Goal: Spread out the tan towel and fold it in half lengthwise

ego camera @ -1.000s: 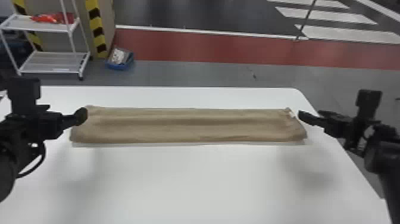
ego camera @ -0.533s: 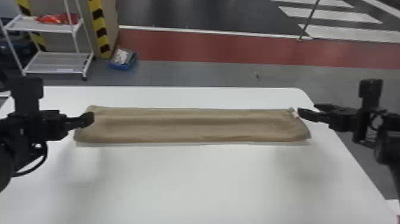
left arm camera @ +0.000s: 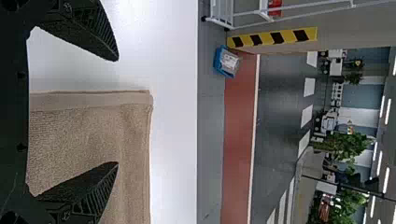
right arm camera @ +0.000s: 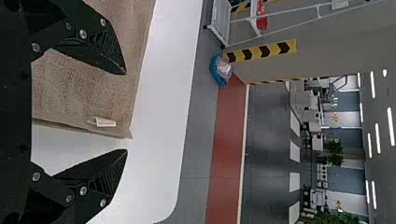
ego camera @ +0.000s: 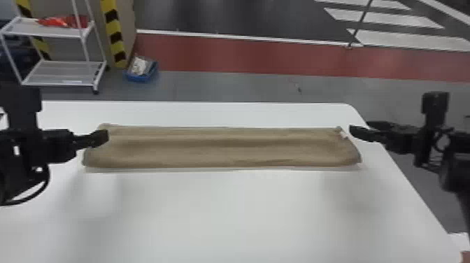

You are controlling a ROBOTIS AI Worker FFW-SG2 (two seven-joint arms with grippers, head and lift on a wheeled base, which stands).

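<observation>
left gripper [ego camera: 101, 137], fingers spread, edged inward over towel [ego camera: 223, 148]; right gripper [ego camera: 359, 128], also spread, slightly higher.

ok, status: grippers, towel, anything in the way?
Left gripper open at tan towel's left end. Right gripper open at its right end. Towel lying in a long strip. No obstruction visible.

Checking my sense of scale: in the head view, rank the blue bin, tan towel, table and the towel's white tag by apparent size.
1. Table
2. Tan towel
3. Blue bin
4. White tag
</observation>
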